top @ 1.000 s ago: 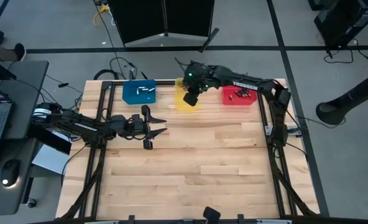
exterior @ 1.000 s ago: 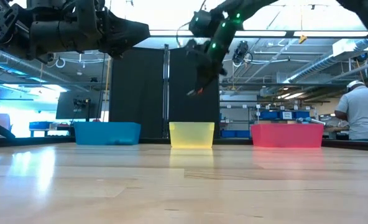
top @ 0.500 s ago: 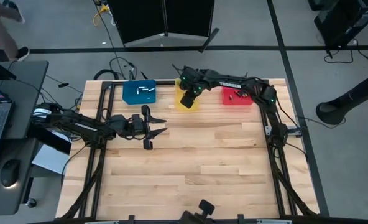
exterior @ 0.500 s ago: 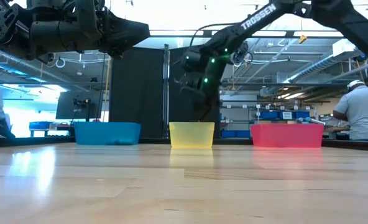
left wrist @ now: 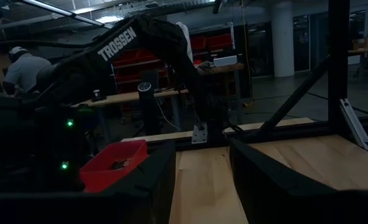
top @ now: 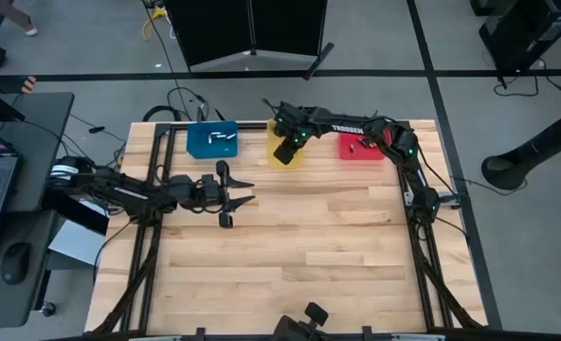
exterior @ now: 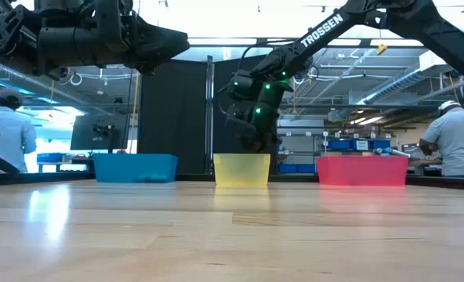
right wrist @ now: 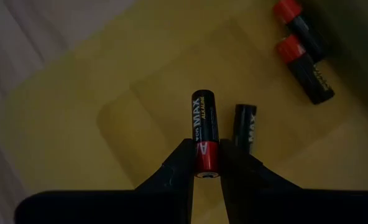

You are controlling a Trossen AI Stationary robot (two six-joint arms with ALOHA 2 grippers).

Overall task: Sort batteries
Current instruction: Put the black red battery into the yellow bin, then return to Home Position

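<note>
My right gripper (right wrist: 207,163) is shut on a black battery with a red end (right wrist: 204,134) and stands over the yellow bin (top: 282,154), reaching down to its rim in the low view (exterior: 251,143). Three more batteries (right wrist: 246,127) lie on the yellow bin's floor (right wrist: 78,124). The red bin (top: 361,145) holds some small dark batteries. White pieces lie in the blue bin (top: 212,139). My left gripper (top: 247,189) hovers open above the table's left half, touching nothing. My right gripper pinches the battery by its red end (right wrist: 207,155) between the two fingertips (right wrist: 178,163). The fingers come from above, pointing down into the yellow bin. The battery sticks out beyond the fingertips in line with them, black end toward the bin floor.
The blue, yellow and red bins stand in a row along the table's far edge (exterior: 134,167) (exterior: 241,168) (exterior: 361,169). The bare wooden tabletop (top: 299,256) spreads out nearer. People stand in the room beyond the table (exterior: 459,141) (exterior: 9,133).
My right gripper has come down from well above the yellow bin to its rim, still shut on the battery, which now sits low inside the bin.
</note>
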